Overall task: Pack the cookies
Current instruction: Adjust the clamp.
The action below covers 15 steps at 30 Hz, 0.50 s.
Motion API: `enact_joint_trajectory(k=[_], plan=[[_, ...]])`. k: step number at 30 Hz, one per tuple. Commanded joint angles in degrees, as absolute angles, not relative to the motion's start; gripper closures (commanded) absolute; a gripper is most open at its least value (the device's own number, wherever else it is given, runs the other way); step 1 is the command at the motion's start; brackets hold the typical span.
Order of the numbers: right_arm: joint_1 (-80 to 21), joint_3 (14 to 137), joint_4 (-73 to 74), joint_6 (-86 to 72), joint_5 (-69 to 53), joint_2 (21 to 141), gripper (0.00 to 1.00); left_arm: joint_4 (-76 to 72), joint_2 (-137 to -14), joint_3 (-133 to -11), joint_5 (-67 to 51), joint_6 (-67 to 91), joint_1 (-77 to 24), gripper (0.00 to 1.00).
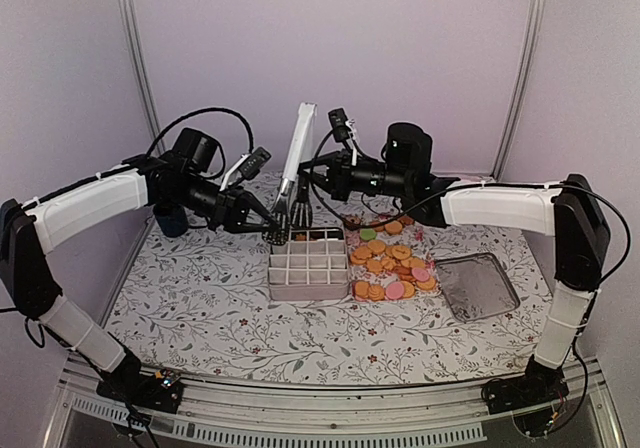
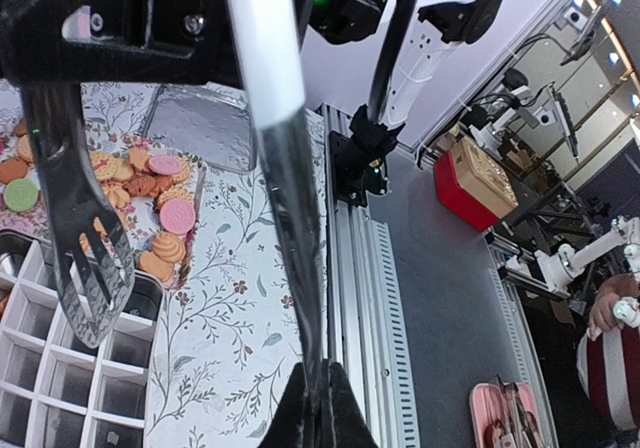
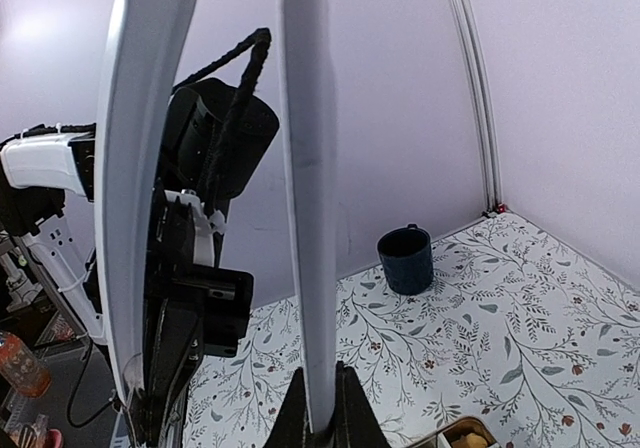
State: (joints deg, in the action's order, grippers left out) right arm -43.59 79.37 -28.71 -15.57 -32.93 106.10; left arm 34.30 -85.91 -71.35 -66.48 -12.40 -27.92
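Note:
The cookies point(image 1: 390, 263), mostly orange with a few pink and one green, lie in a pile right of the white divider box point(image 1: 308, 278). They also show in the left wrist view point(image 2: 150, 193). White tongs point(image 1: 298, 163) with shiny metal slotted tips stand upright over the box's back edge. My left gripper point(image 1: 272, 230) is shut on one tong arm low down, near its tip point(image 2: 300, 268). My right gripper point(image 1: 306, 176) is shut on a white tong arm higher up point(image 3: 305, 218). One tan cookie point(image 3: 465, 435) sits in a back cell of the box.
A metal lid point(image 1: 478, 285) lies at the right, beside the cookie pile. A dark blue mug point(image 1: 170, 220) stands at the back left, behind the left arm. The flowered cloth point(image 1: 200, 308) covers the table.

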Motion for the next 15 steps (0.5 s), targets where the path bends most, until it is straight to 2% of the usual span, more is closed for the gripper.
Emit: enact_joint_trajectory(k=[1, 5, 9, 10, 12, 13, 15], plan=[[-39.8, 77.6, -28.4, -14.6, -21.2, 102.4, 1.00, 40.9, -82.5, -71.7, -71.1, -18.0, -27.5, 1.00], [-39.8, 76.8, -27.7, -12.6, -15.5, 101.5, 1.00, 43.2, -82.8, -72.6, -71.8, -19.6, -28.0, 1.00], [-39.9, 75.7, -26.7, -10.6, -12.4, 100.2, 0.93, 44.5, -82.8, -72.8, -71.5, -20.8, -28.5, 1.00], [-39.9, 75.6, -26.4, -10.1, -13.5, 100.0, 0.88, 44.4, -82.8, -72.8, -71.1, -20.8, -28.5, 1.00], [-39.8, 76.0, -25.4, -8.9, -17.9, 99.4, 0.68, 44.5, -82.9, -72.5, -69.8, -21.3, -28.5, 1.00], [-39.8, 76.6, -23.8, -8.5, -20.4, 99.1, 0.61, 44.5, -83.1, -72.4, -69.1, -21.5, -28.6, 1.00], [-39.8, 77.2, -20.9, -7.1, -23.3, 98.2, 0.52, 45.6, -83.8, -72.7, -67.7, -22.8, -28.6, 1.00]])
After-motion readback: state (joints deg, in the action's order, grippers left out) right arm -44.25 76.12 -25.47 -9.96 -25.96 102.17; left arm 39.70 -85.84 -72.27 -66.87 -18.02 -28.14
